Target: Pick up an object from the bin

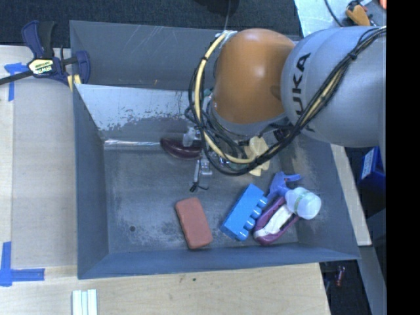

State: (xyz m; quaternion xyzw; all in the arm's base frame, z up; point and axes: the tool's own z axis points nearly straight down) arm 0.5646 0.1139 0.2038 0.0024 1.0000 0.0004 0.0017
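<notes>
Maroon lump [180, 148] (glossy) beside the wrist [252, 77]

Left half of the bin floor [131, 189] is wide open, loads of room. Front right is crowded: a reddish-brown block [193, 223], a blue ridged piece [245, 212] and a purple-and-white bottle [282, 216] packed close. The arm's orange cover [252, 77] hangs over the back right, a dark maroon thing [178, 148] beside it.

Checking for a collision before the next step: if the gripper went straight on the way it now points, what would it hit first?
Most likely bare bin floor. The gripper points down between the dark maroon thing and the reddish block; depth is hard to judge.
</notes>
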